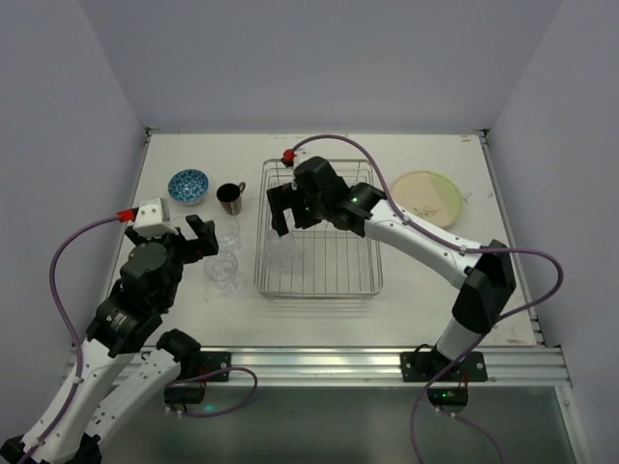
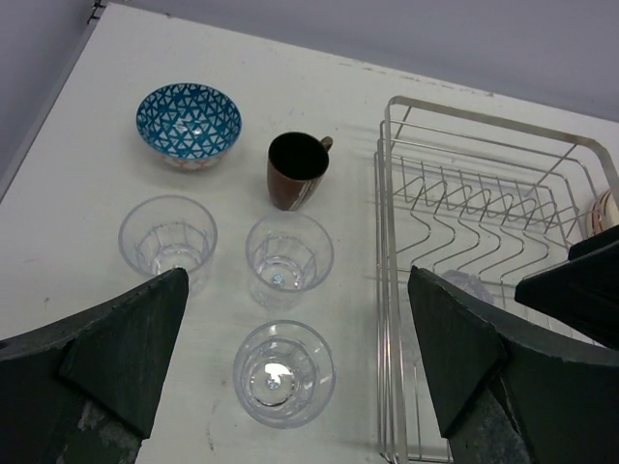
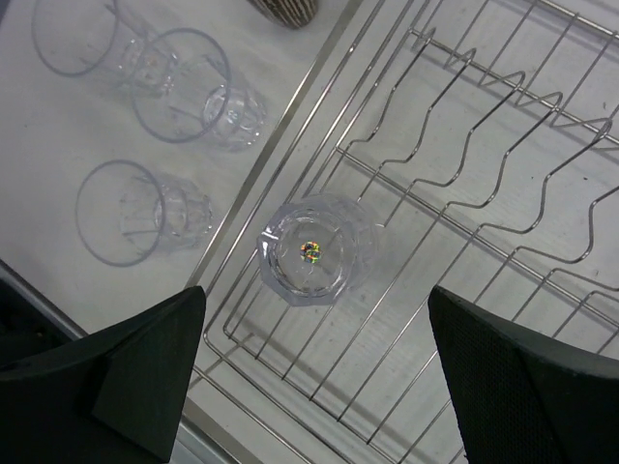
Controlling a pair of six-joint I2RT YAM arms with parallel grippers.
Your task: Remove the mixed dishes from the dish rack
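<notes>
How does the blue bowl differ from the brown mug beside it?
The bowl is blue with a triangle pattern; the mug is dark brown. The bowl is wider and has no handle; the mug is narrower, with one. Both stand upright and empty on the table.

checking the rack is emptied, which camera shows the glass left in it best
The right wrist view: the glass sits centred and whole on the rack wires. The left wrist view shows only a sliver of it; the top view barely shows it.
</notes>
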